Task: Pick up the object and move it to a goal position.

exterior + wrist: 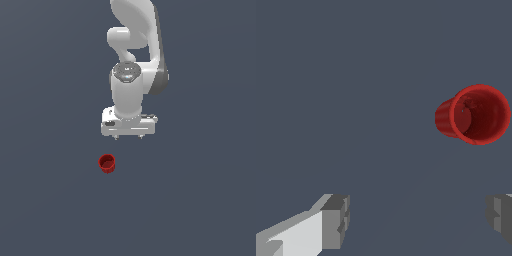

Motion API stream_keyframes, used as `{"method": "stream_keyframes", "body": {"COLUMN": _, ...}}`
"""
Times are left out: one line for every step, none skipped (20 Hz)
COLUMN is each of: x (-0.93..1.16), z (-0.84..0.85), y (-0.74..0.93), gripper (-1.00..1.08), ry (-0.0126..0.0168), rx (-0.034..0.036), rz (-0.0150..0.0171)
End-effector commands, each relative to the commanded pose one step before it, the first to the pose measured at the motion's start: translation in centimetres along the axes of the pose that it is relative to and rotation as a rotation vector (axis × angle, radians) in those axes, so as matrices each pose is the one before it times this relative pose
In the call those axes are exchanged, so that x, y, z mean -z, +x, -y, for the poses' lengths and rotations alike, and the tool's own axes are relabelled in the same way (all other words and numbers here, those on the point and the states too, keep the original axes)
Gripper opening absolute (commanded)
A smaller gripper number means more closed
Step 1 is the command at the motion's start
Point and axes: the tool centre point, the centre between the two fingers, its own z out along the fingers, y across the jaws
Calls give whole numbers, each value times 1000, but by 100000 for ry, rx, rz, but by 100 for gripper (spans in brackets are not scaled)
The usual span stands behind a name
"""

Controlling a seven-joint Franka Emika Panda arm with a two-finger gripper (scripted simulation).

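- Your gripper [128, 136] hangs from the white arm [131, 60] near the middle of the exterior view, pointing down at the worktop [50, 200], a plain dark grey-blue surface.
- The gripper's two fingers stand wide apart with only bare worktop between them; nothing is held. In the wrist view you see one grey fingertip [336, 220] on a white link, and the other only partly, cut off at the picture's edge.
- The red cup [107, 163] sits on the worktop, apart from the gripper. In the exterior view it lies at about 7 o'clock from the gripper, a little toward the exterior view's left and nearer the bottom of the picture.
- Nothing touches the cup. It is not between the fingers; in the wrist view it shows clear of both fingertips, off to one side of the gap.
- The cup stands upright with its open mouth facing up. Its sides are smooth and taper slightly toward the base.
- In the wrist view you look into the cup [474, 115]: the inside is hollow and shows only its own red floor and wall. It holds nothing.
- The cup looks narrower than the space between the spread fingers.
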Motion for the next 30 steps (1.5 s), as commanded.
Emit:
{"method": "stream_keyframes", "body": {"x": 0, "z": -1, "y": 0, "gripper": 100, "ry": 0, "rx": 0, "rz": 0}}
{"method": "stream_keyframes", "body": {"x": 21, "z": 66, "y": 5, "gripper": 100, "ry": -7, "rx": 204, "rz": -37}}
{"method": "stream_keyframes", "body": {"x": 62, "z": 193, "y": 14, "gripper": 100, "ry": -17, "rx": 596, "rz": -108}}
{"method": "stream_keyframes", "body": {"x": 101, "z": 311, "y": 22, "gripper": 100, "ry": -28, "rx": 968, "rz": -176}}
{"method": "stream_keyframes", "body": {"x": 141, "z": 433, "y": 30, "gripper": 100, "ry": -40, "rx": 1339, "rz": -243}}
{"method": "stream_keyframes", "body": {"x": 180, "z": 546, "y": 35, "gripper": 100, "ry": -53, "rx": 1684, "rz": -305}}
{"method": "stream_keyframes", "body": {"x": 171, "z": 509, "y": 28, "gripper": 100, "ry": -52, "rx": 1558, "rz": -280}}
{"method": "stream_keyframes", "body": {"x": 132, "z": 384, "y": 15, "gripper": 100, "ry": -41, "rx": 1161, "rz": -206}}
{"method": "stream_keyframes", "body": {"x": 90, "z": 254, "y": 1, "gripper": 100, "ry": -28, "rx": 754, "rz": -130}}
{"method": "stream_keyframes", "body": {"x": 46, "z": 123, "y": -9, "gripper": 100, "ry": -13, "rx": 347, "rz": -56}}
{"method": "stream_keyframes", "body": {"x": 6, "z": 16, "y": -10, "gripper": 100, "ry": 0, "rx": 0, "rz": 0}}
{"method": "stream_keyframes", "body": {"x": -44, "z": -122, "y": 7, "gripper": 100, "ry": 12, "rx": -319, "rz": 55}}
{"method": "stream_keyframes", "body": {"x": -57, "z": -130, "y": 41, "gripper": 100, "ry": 11, "rx": -314, "rz": 37}}
{"method": "stream_keyframes", "body": {"x": -70, "z": -131, "y": 79, "gripper": 100, "ry": 9, "rx": -267, "rz": 15}}
{"method": "stream_keyframes", "body": {"x": -90, "z": -167, "y": 113, "gripper": 100, "ry": 9, "rx": -309, "rz": 8}}
{"method": "stream_keyframes", "body": {"x": -116, "z": -215, "y": 144, "gripper": 100, "ry": 10, "rx": -396, "rz": 10}}
{"method": "stream_keyframes", "body": {"x": -145, "z": -269, "y": 171, "gripper": 100, "ry": 11, "rx": -512, "rz": 19}}
{"method": "stream_keyframes", "body": {"x": -175, "z": -329, "y": 198, "gripper": 100, "ry": 11, "rx": -632, "rz": 28}}
{"method": "stream_keyframes", "body": {"x": -204, "z": -380, "y": 224, "gripper": 100, "ry": 8, "rx": -733, "rz": 35}}
{"method": "stream_keyframes", "body": {"x": -231, "z": -427, "y": 250, "gripper": 100, "ry": 4, "rx": -819, "rz": 39}}
{"method": "stream_keyframes", "body": {"x": -260, "z": -473, "y": 277, "gripper": 100, "ry": -3, "rx": -897, "rz": 41}}
{"method": "stream_keyframes", "body": {"x": -290, "z": -521, "y": 303, "gripper": 100, "ry": -12, "rx": -978, "rz": 44}}
{"method": "stream_keyframes", "body": {"x": -322, "z": -574, "y": 327, "gripper": 100, "ry": -22, "rx": -1068, "rz": 48}}
{"method": "stream_keyframes", "body": {"x": -357, "z": -627, "y": 351, "gripper": 100, "ry": -35, "rx": -1160, "rz": 54}}
{"method": "stream_keyframes", "body": {"x": -392, "z": -680, "y": 374, "gripper": 100, "ry": -51, "rx": -1246, "rz": 58}}
{"method": "stream_keyframes", "body": {"x": -429, "z": -733, "y": 396, "gripper": 100, "ry": -70, "rx": -1330, "rz": 62}}
{"method": "stream_keyframes", "body": {"x": -464, "z": -781, "y": 413, "gripper": 100, "ry": -91, "rx": -1402, "rz": 66}}
{"method": "stream_keyframes", "body": {"x": -454, "z": -752, "y": 391, "gripper": 100, "ry": -103, "rx": -1337, "rz": 63}}
{"method": "stream_keyframes", "body": {"x": -430, "z": -702, "y": 358, "gripper": 100, "ry": -110, "rx": -1237, "rz": 59}}
{"method": "stream_keyframes", "body": {"x": -404, "z": -650, "y": 327, "gripper": 100, "ry": -114, "rx": -1136, "rz": 55}}
